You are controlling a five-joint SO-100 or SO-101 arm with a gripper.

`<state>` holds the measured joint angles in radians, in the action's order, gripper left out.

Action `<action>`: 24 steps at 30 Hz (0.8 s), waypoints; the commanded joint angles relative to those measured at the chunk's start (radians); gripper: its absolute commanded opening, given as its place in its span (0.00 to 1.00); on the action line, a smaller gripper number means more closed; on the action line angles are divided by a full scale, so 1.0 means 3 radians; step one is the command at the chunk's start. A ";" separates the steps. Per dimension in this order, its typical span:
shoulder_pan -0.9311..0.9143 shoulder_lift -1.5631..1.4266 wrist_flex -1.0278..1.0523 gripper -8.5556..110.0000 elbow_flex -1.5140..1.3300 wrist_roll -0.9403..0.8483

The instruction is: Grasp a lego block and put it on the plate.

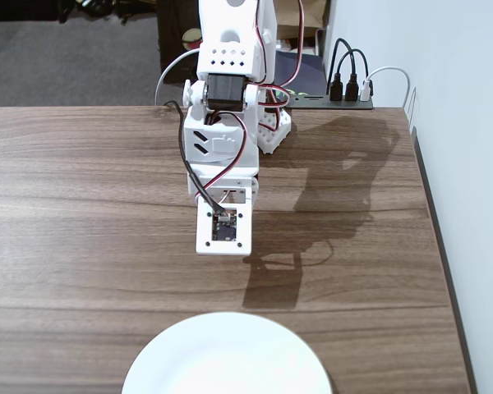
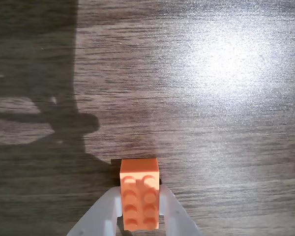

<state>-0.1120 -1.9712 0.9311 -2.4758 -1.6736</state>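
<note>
In the wrist view the orange lego block (image 2: 140, 183) lies flat between my two white fingers (image 2: 104, 212), studs facing the camera. My gripper (image 2: 140, 192) is shut on its sides, over bare wood. In the fixed view the arm reaches toward the camera above the table's middle. Its wrist camera mount (image 1: 223, 227) hides the gripper and the block there. The white plate (image 1: 227, 359) lies at the table's near edge, just in front of the arm, cut off by the frame's bottom.
The arm's base (image 1: 269, 123) stands at the back of the wooden table (image 1: 82, 205). A black power strip (image 1: 338, 97) with plugs sits behind it. The table's right edge (image 1: 434, 230) runs along a white wall.
</note>
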 commanded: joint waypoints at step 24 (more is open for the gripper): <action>0.0148 -0.0588 -0.0516 0.11 0.0757 0.0757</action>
<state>-0.0736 -2.1092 0.8314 -2.2979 -1.4557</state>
